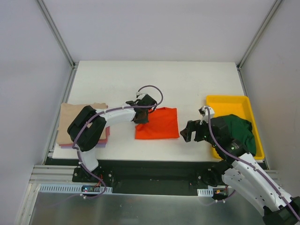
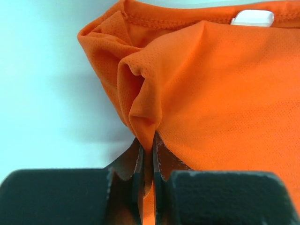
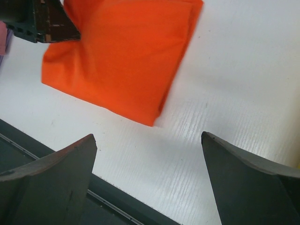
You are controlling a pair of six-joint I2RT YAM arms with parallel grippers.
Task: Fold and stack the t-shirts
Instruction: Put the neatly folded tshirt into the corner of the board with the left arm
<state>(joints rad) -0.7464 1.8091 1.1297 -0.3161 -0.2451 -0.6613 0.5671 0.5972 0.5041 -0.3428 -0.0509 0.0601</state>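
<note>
The orange-red t-shirt lay folded into a rectangle in the middle of the worktop, and the left end effector was clenched on a pinch of its cloth near the collar. The right end effector hung released beside it, holding nothing. At the left sat a stack of folded shirts — tan on top. The dark green t-shirt lay crumpled in the yellow tray. By my reading, the orange one needed only stacking — the green one was all to do.
</note>
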